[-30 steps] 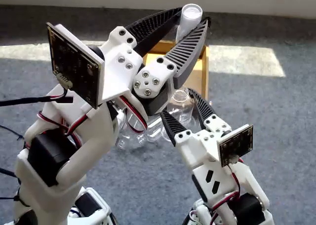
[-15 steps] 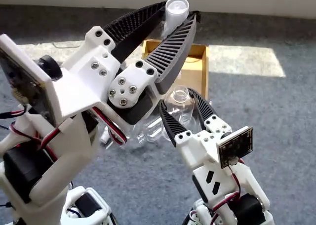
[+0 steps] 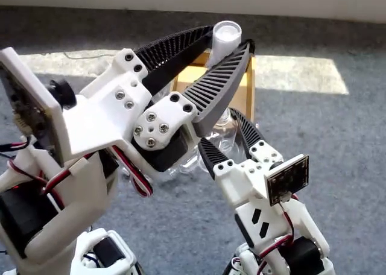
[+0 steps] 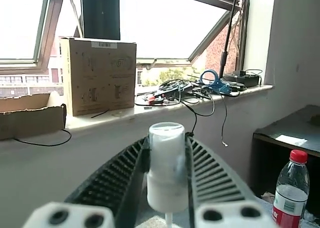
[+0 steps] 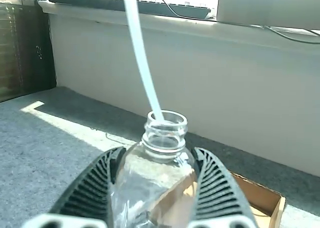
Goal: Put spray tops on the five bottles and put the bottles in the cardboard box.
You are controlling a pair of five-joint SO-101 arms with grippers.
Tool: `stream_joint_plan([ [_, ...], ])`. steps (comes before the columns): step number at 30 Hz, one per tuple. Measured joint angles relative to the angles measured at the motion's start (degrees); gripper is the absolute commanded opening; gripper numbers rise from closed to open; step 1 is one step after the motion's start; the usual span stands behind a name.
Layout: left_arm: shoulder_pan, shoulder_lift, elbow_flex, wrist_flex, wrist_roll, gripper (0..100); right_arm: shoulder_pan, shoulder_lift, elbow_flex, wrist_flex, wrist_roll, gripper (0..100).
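Left gripper: clenched on a spray top, held high above the surface. Right gripper: grasping an upright open bottle below it. Tube: hangs from the top, its tip just inside the bottle's neck. Box: behind both arms, contents largely hidden. More clear bottles: lying on the surface between the arms, number unclear. Status, as judged: top not seated yet; lowering, fastening, boxing and the remaining bottles are all outstanding.
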Motion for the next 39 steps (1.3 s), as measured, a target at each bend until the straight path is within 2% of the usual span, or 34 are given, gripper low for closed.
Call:
stream_joint_plan([
  [5,-2.6,-0.1,0.4,0.0,0.0,2,0.1,0.0,0.0,0.0,0.0,0.4],
  [17,-2.6,0.0,4.9,0.0,0.0,3,0.0,0.0,0.0,0.0,0.0,0.4],
  [28,-2.9,0.0,23.5,0.0,0.0,3,0.1,0.5,0.0,0.1,0.0,0.4],
  [33,-3.2,-0.4,28.1,0.0,0.0,13,0.3,0.5,0.0,0.1,0.0,0.4],
  [39,-4.2,-6.9,31.3,0.0,0.0,13,4.7,-0.1,0.0,-0.1,0.0,0.4],
])
